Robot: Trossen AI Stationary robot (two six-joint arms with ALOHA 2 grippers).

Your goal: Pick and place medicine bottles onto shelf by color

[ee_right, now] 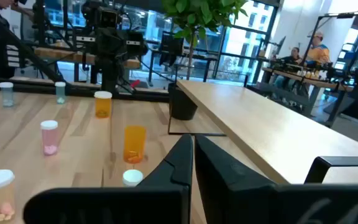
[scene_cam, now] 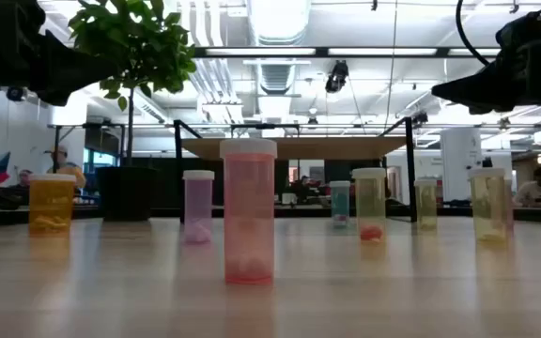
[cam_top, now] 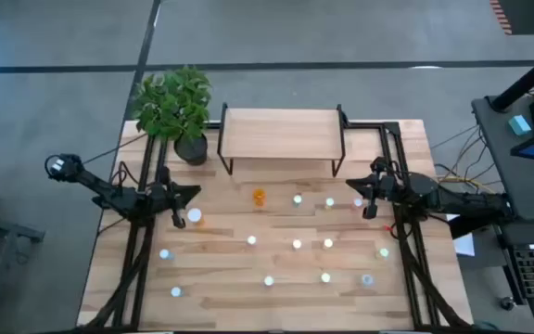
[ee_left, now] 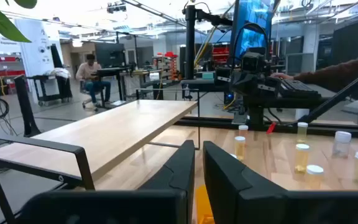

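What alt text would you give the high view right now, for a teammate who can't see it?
Seen from above, small medicine bottles stand scattered across the wooden table, none on the empty shelf at the far edge. The left gripper and right gripper hover at either side, fingers shut, holding nothing. A potted plant sits left of the shelf.

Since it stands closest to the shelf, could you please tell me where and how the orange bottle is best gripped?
Grip the orange bottle around its upright round body, just under the rim, probably coming straight down from above. It stands alone on the table, so fingers fit on either side.
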